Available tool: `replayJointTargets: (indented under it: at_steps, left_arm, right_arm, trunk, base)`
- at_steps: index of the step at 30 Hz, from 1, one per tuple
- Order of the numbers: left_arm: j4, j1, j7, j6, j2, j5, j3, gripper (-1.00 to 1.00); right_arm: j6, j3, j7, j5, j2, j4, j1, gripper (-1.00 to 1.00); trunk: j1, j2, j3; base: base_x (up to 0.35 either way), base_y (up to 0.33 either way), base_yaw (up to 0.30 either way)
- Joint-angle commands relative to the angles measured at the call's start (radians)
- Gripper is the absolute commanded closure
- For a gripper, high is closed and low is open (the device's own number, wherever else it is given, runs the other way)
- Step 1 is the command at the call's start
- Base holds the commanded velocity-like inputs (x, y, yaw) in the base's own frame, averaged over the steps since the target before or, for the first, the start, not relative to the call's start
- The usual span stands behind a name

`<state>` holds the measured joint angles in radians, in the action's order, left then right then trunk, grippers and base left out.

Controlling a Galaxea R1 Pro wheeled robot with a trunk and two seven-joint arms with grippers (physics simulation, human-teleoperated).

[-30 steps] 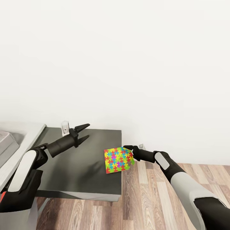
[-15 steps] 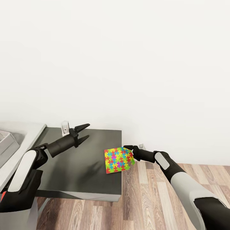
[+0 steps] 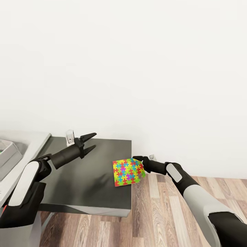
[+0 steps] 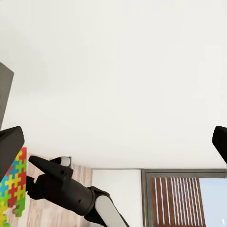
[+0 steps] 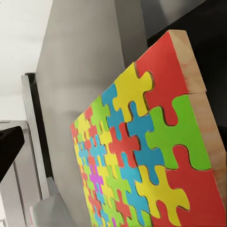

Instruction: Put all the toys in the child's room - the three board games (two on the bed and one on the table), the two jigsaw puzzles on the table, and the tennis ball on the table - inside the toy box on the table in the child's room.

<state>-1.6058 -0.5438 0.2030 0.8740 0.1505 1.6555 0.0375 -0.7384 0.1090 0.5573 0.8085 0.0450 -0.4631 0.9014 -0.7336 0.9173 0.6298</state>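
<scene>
The jigsaw puzzle (image 3: 128,172) is a thin flat square of interlocking pieces in red, yellow, green, blue and a little magenta, the lobed outlines of each piece drawn in fine dark seams; in the right wrist view its face (image 5: 137,156) looks smooth and matte, and its cut edge shows pale bare wood (a tan strip with faint grain along one side). It is held tilted above the near right corner of the table (image 3: 85,178), over the dark grey wing, with one side hanging out past the table's edge toward the wood plank floor (image 3: 161,212). The right gripper (image 3: 140,160) has its black fingers pinched on the puzzle's right edge, the slim dark wrist and white-shelled forearm reaching in from the lower right. The left gripper (image 3: 90,142) hovers above the far part of the dark wing, its two pointed black fingers spread apart with nothing between them. The wing's top is a flat, even charcoal slab with a paler grey front edge; to its left runs the light grey top, where a corner of the toy box (image 3: 7,156), light grey with sloping sides, shows at the picture's edge. Behind everything stands a plain white wall (image 3: 137,68).
</scene>
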Motion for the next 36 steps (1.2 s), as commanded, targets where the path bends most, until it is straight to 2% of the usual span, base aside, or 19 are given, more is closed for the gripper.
replayJointTargets:
  at_steps: [1,5,6,25,36]
  left_arm:
    - [-0.001,-0.001,0.01,0.003,0.0,0.01,0.001,-1.0]
    - [-0.001,-0.001,0.01,0.003,0.0,0.01,0.001,-1.0]
    - [-0.001,-0.001,0.01,0.003,0.0,0.01,0.001,-1.0]
    - [-0.001,-0.002,0.01,0.003,-0.001,0.01,0.0,-1.0]
    - [0.0,0.004,0.008,0.002,0.0,0.01,-0.003,-1.0]
  right_arm:
    - [-0.001,0.005,0.003,0.001,0.001,0.0,0.001,-1.0]
    - [-0.001,0.004,0.003,0.001,0.001,0.0,0.001,-1.0]
    - [-0.001,0.004,0.003,0.002,0.001,0.0,0.0,1.0]
    - [-0.01,0.002,0.004,0.006,0.014,-0.011,-0.001,1.0]
    - [-0.013,0.001,0.004,0.006,0.012,-0.015,-0.001,1.0]
  trunk:
    - [0.0,0.001,0.0]
    - [0.0,0.001,-0.001]
    - [0.0,0.001,-0.001]
    - [0.0,0.001,-0.001]
    - [0.0,0.001,-0.001]
  base:
    - [0.0,0.0,0.061]
    - [0.0,0.0,0.036]
    - [0.0,0.0,0.02]
    - [0.0,0.0,0.004]
    - [0.0,0.0,0.0]
